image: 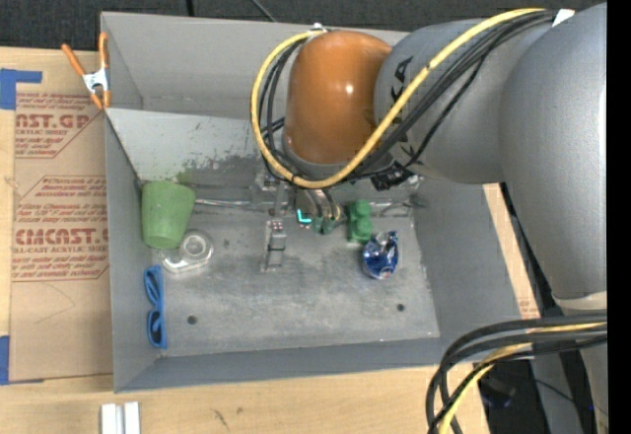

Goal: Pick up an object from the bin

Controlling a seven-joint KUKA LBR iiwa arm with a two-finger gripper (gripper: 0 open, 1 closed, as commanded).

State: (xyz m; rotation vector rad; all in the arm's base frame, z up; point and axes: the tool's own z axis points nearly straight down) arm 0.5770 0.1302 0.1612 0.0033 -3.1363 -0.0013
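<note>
Now gripper (301, 220) hangs low, grip can't be told; green block (360, 221) just right of it, blue lump (380, 256) beyond

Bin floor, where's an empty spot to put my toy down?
The wide bare stretch along the near wall, between the blue toy and the shiny blue ball. Crowded around the gripper and green block, and by the green cup.

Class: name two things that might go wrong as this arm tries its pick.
One: the gripper hangs over bare bin floor, apart from every object, so a grasp here would likely catch nothing. Two: the small green block and shiny blue thing lie close beside it; a sideways move might knock them away.
</note>
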